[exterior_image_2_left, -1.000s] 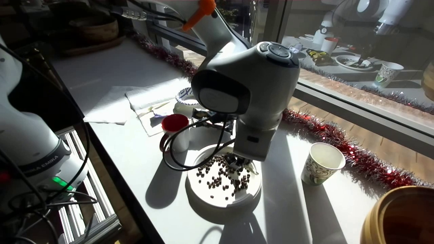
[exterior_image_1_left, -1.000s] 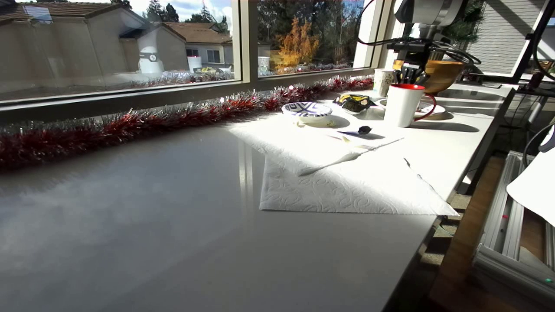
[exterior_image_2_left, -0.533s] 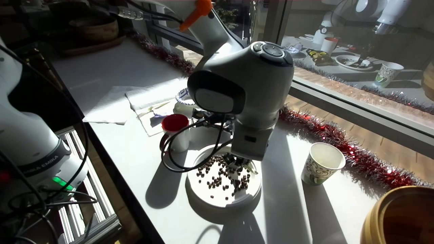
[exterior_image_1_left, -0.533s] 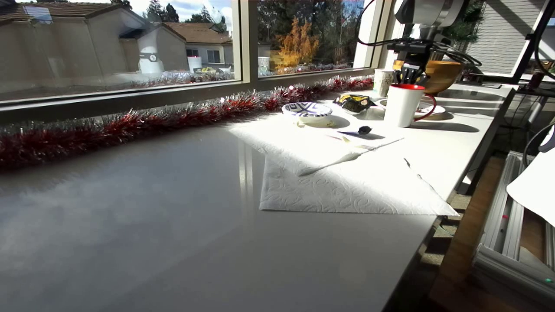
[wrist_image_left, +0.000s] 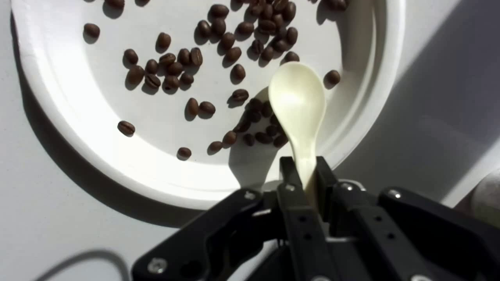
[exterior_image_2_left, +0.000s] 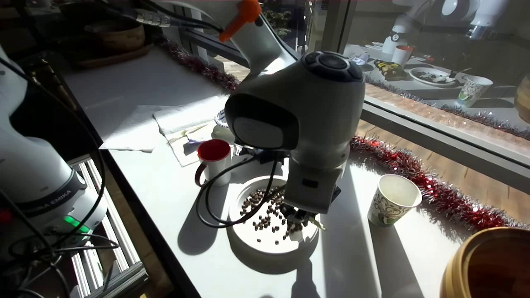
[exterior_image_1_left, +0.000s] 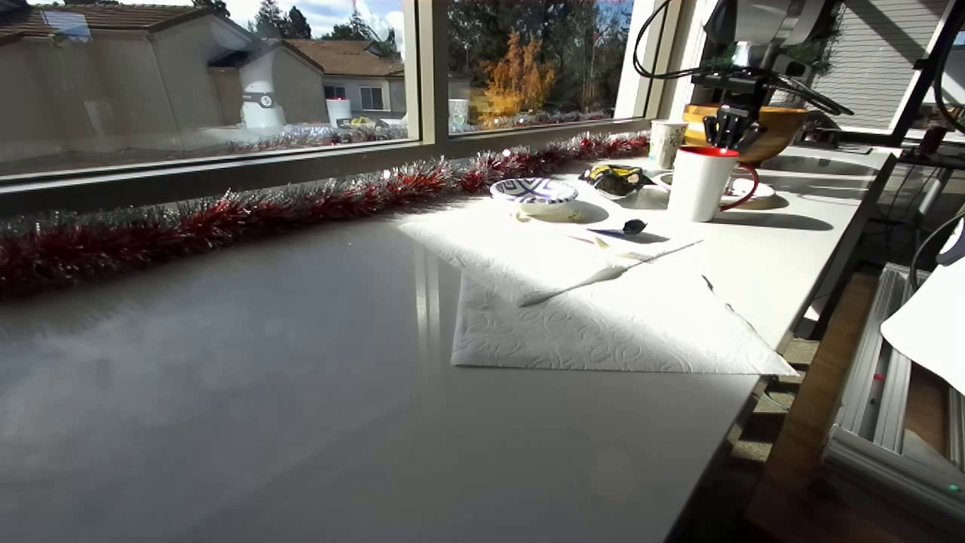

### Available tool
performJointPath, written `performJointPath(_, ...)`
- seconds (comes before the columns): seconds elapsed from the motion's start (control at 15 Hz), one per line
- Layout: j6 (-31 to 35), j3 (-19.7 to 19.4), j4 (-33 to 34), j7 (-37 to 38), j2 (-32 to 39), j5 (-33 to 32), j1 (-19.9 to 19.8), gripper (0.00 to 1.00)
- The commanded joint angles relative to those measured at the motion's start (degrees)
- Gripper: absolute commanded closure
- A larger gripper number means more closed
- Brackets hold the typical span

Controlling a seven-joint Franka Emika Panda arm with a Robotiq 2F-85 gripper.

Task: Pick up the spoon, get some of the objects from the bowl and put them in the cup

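Observation:
My gripper (wrist_image_left: 306, 171) is shut on the cream spoon (wrist_image_left: 297, 97), gripping it at the neck. The spoon's scoop hangs over the white plate (wrist_image_left: 43, 89) and looks empty. Dark brown beans (wrist_image_left: 172, 70) lie scattered on the plate. In an exterior view the gripper (exterior_image_2_left: 299, 215) is above the plate's window side, with a pale end of the spoon (exterior_image_2_left: 319, 224) sticking out. The white mug (exterior_image_2_left: 221, 171), red inside, stands upright beside the plate; it also shows in an exterior view (exterior_image_1_left: 697, 188). The golden-brown bowl (exterior_image_2_left: 453, 277) stands apart; its inside is dark.
A patterned paper cup (exterior_image_2_left: 385, 213) stands between plate and bowl. A dark packet (exterior_image_1_left: 614, 179), a blue-and-white small bowl (exterior_image_1_left: 534, 192) and paper towels (exterior_image_1_left: 588, 324) lie beyond the mug. Tinsel (exterior_image_2_left: 397, 161) runs along the window. Cables loop near the gripper.
The gripper, with the spoon held, has moved away from the mug toward the paper-cup side of the plate. The spoon's pale end now sticks out past the plate's rim in an exterior view.

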Motion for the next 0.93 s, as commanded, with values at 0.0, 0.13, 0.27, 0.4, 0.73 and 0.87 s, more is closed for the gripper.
performJointPath(0.0,2.40,-1.13,-1.32,1.39,-0.81,-1.96,0.41,0.97)
performJointPath(0.13,3.34,-1.41,-1.50,1.50,-0.63,-2.15,0.60,0.97)
performJointPath(0.27,3.76,-1.52,-1.67,1.58,-0.46,-2.41,0.79,0.97)
performJointPath(0.4,4.20,-1.50,-2.10,1.63,-0.41,-2.68,1.04,0.97)
performJointPath(0.73,5.35,-1.56,-3.19,1.55,-0.41,-3.18,1.61,0.97)
performJointPath(0.87,5.76,-1.54,-3.59,1.52,-0.40,-3.36,1.88,0.97)
